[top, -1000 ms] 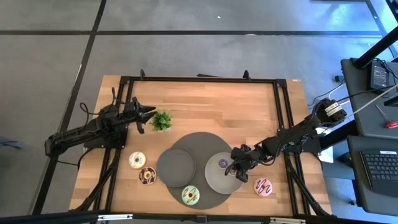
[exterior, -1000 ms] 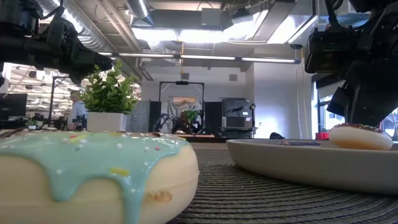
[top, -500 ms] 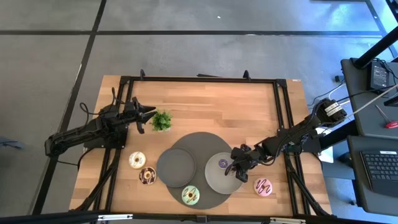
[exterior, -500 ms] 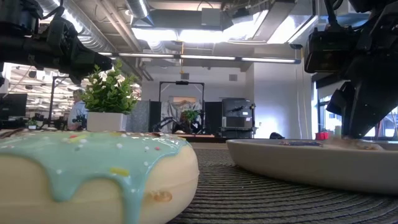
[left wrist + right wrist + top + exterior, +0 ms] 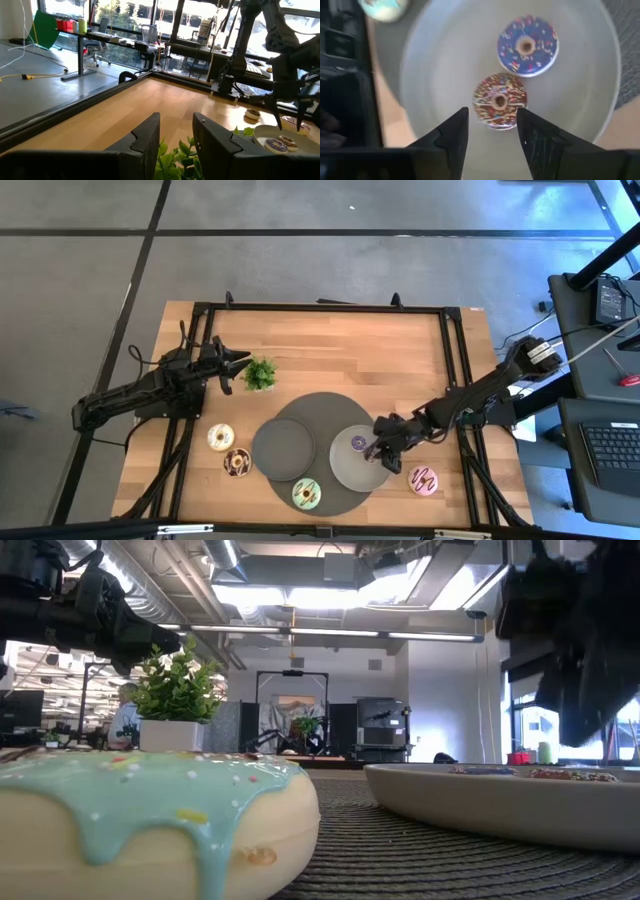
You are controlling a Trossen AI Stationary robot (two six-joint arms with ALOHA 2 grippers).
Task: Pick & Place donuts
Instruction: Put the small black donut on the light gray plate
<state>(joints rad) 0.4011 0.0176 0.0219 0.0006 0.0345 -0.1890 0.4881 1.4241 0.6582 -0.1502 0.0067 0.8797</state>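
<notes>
Nearest the table's front edge we see the pale green donut (image 5: 306, 494) lying on the dark round mat (image 5: 318, 405), filling the foreground of the low view. Just behind it and to its left sit the chocolate donut (image 5: 237, 463) and the white donut (image 5: 220, 437) on the bare wooden table (image 5: 340, 350), while the pink donut (image 5: 423, 479) lies on the wood at the right, just beside the right grey plate (image 5: 346, 470). On that plate rest two tiny donuts: the purple donut (image 5: 527, 46) and, touching or nearly touching it, the brown sprinkled donut (image 5: 499, 100). The right gripper (image 5: 491, 124) hangs just above the brown one with its fingers (image 5: 454, 131) partly open and nothing between them. The left grey plate (image 5: 284, 449) lies beside it on the mat. Farther back, the left gripper (image 5: 175, 131) hovers over the wood next to the small green plant (image 5: 260, 373), its fingers set a narrow gap apart and holding nothing. Beyond the table we make out office desks and windows.
</notes>
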